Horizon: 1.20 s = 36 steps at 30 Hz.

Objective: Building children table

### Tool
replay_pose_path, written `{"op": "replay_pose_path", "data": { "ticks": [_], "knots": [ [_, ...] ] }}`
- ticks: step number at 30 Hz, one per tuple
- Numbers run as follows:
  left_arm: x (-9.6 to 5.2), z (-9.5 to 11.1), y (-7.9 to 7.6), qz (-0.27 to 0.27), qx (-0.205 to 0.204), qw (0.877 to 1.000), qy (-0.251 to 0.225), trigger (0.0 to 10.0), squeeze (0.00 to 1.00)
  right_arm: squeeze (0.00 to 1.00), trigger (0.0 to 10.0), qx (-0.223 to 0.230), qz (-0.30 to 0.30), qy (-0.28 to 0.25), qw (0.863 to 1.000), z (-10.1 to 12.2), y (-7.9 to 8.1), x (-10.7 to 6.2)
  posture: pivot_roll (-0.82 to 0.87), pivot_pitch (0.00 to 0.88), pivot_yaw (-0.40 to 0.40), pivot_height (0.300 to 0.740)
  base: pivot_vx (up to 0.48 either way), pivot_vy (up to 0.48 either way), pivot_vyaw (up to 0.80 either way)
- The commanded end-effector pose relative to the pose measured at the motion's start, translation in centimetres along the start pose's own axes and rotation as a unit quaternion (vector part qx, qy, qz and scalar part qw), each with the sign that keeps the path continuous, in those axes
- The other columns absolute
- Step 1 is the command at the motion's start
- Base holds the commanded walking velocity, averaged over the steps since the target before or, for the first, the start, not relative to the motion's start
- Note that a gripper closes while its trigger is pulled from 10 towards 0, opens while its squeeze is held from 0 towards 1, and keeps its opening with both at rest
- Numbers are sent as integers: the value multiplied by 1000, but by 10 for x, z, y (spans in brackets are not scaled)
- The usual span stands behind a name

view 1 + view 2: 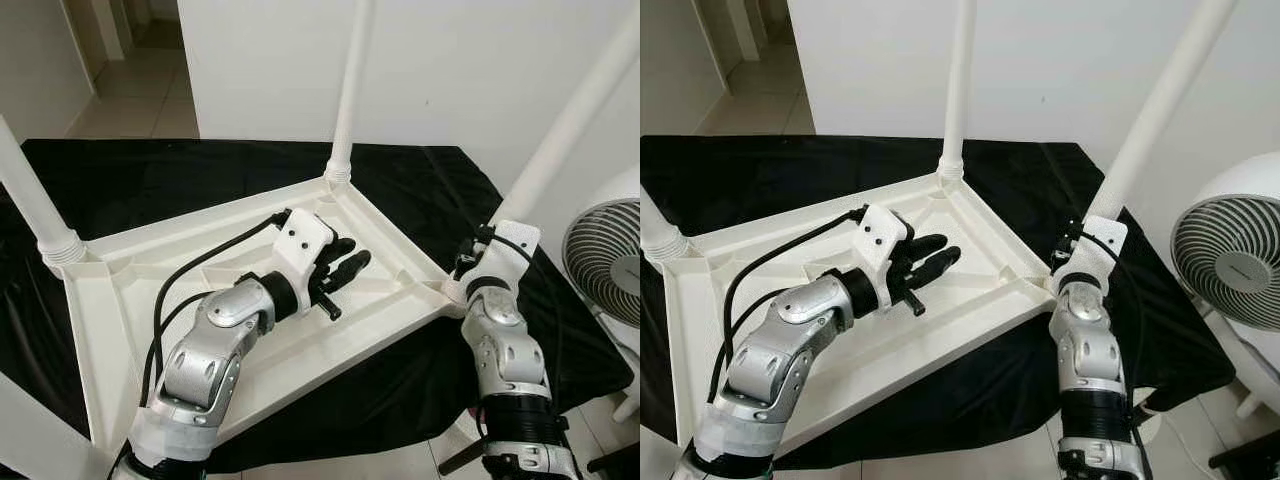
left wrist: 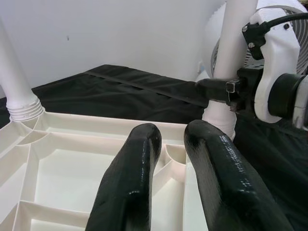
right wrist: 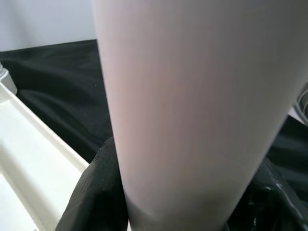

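**Table upside down, right gripper on a leg**

Here the white children's table (image 1: 300,340) lies upside down on a black cloth (image 1: 150,170), its ribbed underside facing up and its legs standing up from the corners. Nearest the camera, the left arm reaches over the underside. The left gripper (image 1: 345,268) hovers above the middle panels, its two black fingers (image 2: 130,183) close together with only a narrow gap, holding nothing. In the left wrist view they point across the ribs toward the right corner.

At that right corner, the right gripper (image 1: 1078,262) is closed around the base of the right leg (image 1: 1160,110), just above where the leg meets the table. In the right wrist view the leg stands between the black fingers (image 3: 91,192), which press against it on both sides. The leg leans up and to the right.

Further back, the far leg (image 1: 350,80) stands at the far corner, with a threaded collar at its base. The left leg (image 1: 35,205) rises at the left corner, also with a ridged collar.

To the right, beside the cloth, a white fan (image 1: 1230,250) stands on the floor. A white wall (image 1: 450,70) is behind.
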State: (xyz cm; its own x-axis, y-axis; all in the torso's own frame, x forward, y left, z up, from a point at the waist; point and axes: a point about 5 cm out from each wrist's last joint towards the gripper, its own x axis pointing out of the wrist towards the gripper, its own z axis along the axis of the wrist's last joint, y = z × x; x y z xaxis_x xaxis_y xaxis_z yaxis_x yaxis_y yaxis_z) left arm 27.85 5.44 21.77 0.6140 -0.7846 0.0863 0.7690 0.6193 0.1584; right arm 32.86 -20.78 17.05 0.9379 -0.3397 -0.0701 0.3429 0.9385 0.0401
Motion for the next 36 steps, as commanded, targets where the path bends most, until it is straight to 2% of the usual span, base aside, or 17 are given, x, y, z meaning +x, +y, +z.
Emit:
{"op": "replay_pose_path", "data": {
  "ticks": [1,2,8,14,15,18,21,23,28,30,36],
  "knots": [
    [-1,1,0,31,0,1000,-1,10000,0,0,5373,-8,-5,101,995,-37,-8,-2,20,61,-49,740,0,0,0],
    [-1,1,0,30,1,1000,-1,10000,0,0,10000,-9,-8,109,994,-40,-11,-3,19,64,-47,740,0,0,0],
    [-1,1,1,30,0,1000,-1,10000,0,0,10000,-14,-14,121,992,-45,-16,-4,16,66,-43,740,0,0,0],
    [-1,1,1,28,1,1000,0,10000,0,0,10000,-5,-17,101,995,-44,-17,-8,17,67,-39,740,0,0,0],
    [-1,1,1,27,1,1000,0,10000,0,0,10000,6,-47,84,995,-41,-20,-9,18,66,-37,740,0,0,0],
    [-1,1,0,27,1,1000,0,10000,0,0,10000,17,-70,79,994,-39,-21,-10,19,64,-38,740,0,0,0],
    [-1,1,0,26,0,1000,0,10000,0,0,10000,37,-137,65,988,-36,-23,-13,21,57,-42,740,0,0,0],
    [-1,1,-1,26,-1,1000,-1,10000,0,0,10000,35,-161,58,985,-35,-25,-14,23,56,-42,740,0,0,0],
    [0,1,-2,26,-2,1000,-1,10000,0,0,10000,37,-173,57,983,-36,-19,-16,26,52,-45,740,0,0,0],
    [0,1,-3,25,-3,1000,-2,10000,0,0,10000,46,-203,65,976,-38,-18,-15,28,49,-48,740,0,0,0],
    [0,1,-4,24,-4,1000,-3,10000,0,0,10000,53,-240,83,966,-37,-18,-10,29,42,-49,740,0,0,0]
  ]
}}
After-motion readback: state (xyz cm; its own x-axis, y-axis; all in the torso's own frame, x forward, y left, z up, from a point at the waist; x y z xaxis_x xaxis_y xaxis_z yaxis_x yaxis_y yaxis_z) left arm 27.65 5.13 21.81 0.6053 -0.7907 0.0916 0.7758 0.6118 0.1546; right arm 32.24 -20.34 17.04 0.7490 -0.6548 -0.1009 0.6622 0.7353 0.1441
